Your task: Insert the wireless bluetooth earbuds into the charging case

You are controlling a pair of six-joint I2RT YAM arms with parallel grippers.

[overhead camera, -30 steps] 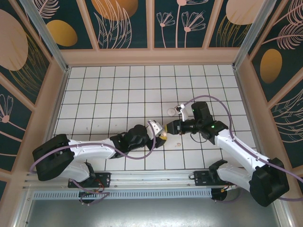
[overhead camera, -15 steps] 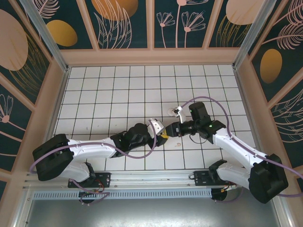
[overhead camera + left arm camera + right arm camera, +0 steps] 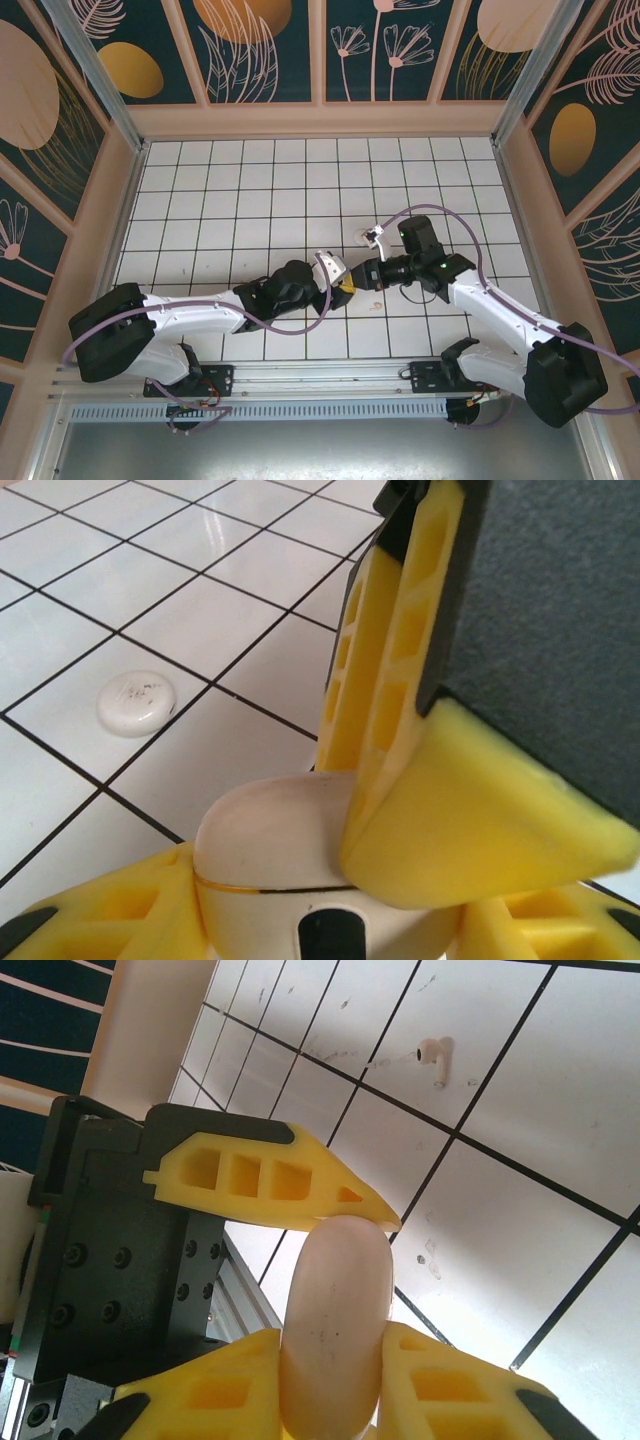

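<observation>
On the white tiled desk (image 3: 200,180), the left tool (image 3: 325,915) and the right tool (image 3: 330,1390) both clamp the closed charging case (image 3: 335,1290). One earbud (image 3: 436,1054) lies loose on the tiles nearby, so insertion seems not yet begun.

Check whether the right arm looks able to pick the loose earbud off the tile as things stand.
Probably not yet: the right gripper is shut on the charging case, so its jaws are full. The earbud itself lies in the open on bare tile.
</observation>
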